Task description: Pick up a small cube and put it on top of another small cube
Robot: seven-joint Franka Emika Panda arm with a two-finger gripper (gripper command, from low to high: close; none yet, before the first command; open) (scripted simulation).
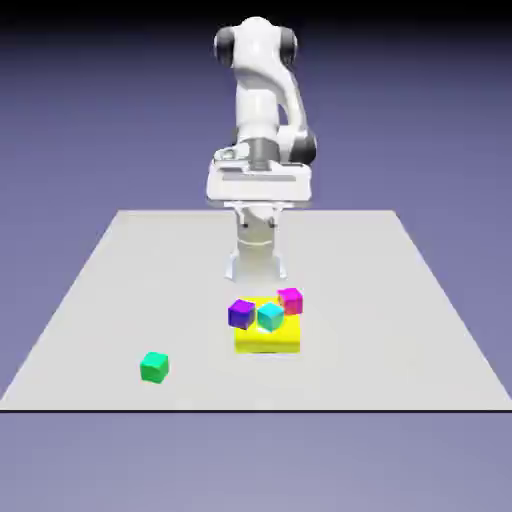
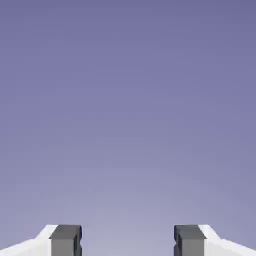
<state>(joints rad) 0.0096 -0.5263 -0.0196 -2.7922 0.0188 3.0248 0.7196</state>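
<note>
Claw: we see the claw [image 2: 128,242] standing wide apart in the hand view, both grey fingertips [image 2: 65,240] at the bottom edge with nothing but blue-violet backdrop between them, so it's got hold of nothing.

Claw position: in the exterior view it [image 1: 258,215] hangs up by the arm's base at the far side of the worktop [image 1: 90,290], well apart from all the cubes.

Green cube: the small green cube [image 1: 154,367] sits alone on the worktop toward the near edge, off to the exterior view's left, well apart from the other blocks.

Yellow block: the big yellow block [image 1: 268,340] lies flat near the middle of the worktop.

Cyan cube: the cyan cube [image 1: 271,316] looks to us like it's sitting on top of the yellow block.

Purple cube: the purple cube [image 1: 241,313] is right beside the cyan one, at the yellow block's left edge.

Magenta cube: the magenta cube [image 1: 290,300] is just behind the cyan one, at the block's far right corner. We can't tell if these two rest on the block or on the worktop.
</note>
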